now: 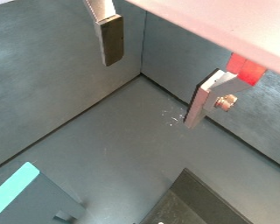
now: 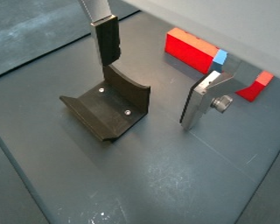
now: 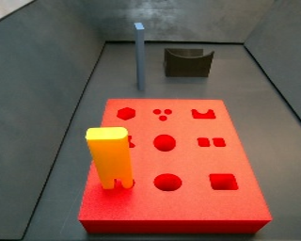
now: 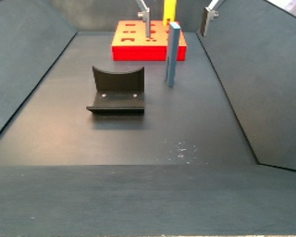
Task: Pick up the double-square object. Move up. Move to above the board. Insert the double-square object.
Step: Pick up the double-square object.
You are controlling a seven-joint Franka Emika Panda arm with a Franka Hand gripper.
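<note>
The double-square object [image 3: 140, 56] is a thin grey-blue bar standing upright on the floor, between the red board [image 3: 172, 160] and the dark holder; it also shows in a side view [image 4: 173, 54]. My gripper [image 4: 178, 12] is open and empty, high above the floor near the dark holder. In both wrist views its fingers [image 1: 112, 39] [image 2: 105, 39] stand wide apart with nothing held between them. In a wrist view the gripper [image 2: 149, 94] hangs over the floor beside the holder; a bit of the bar [image 2: 220, 59] shows past one finger, against the board [image 2: 189, 48].
A yellow block [image 3: 109, 158] stands in the board's near left corner. The squat dark holder [image 4: 117, 90] [image 2: 108, 109] sits on the floor beyond the bar. Grey walls [image 3: 65, 66] enclose the floor. A teal strip [image 1: 14, 191] lies at one wrist view's edge.
</note>
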